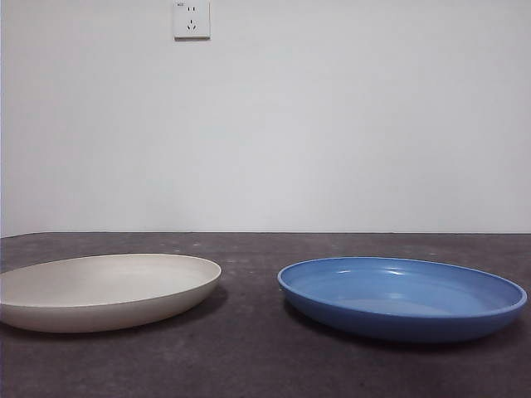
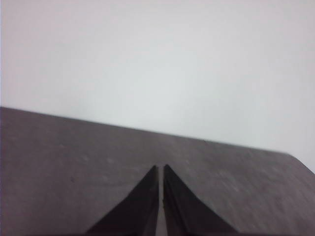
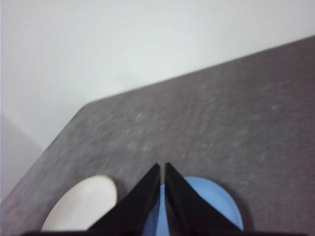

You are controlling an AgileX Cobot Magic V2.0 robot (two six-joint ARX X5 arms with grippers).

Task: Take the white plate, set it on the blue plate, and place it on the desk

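A round, shallow, matte cream-white plate (image 1: 104, 290) and a round, glossy blue plate (image 1: 402, 297) with low upturned rims sit apart on the mottled dark grey matte table (image 1: 249, 356). The left tool (image 2: 160, 169) and right tool (image 3: 162, 167) are each pressed together, holding nothing; the right is held up short of the blue plate.

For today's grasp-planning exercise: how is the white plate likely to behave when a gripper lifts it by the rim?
The white plate looks rigid, so it should not flex. Its matte surface probably grips better than the glossy blue plate. Held at one edge, so wide and shallow a plate may tilt.
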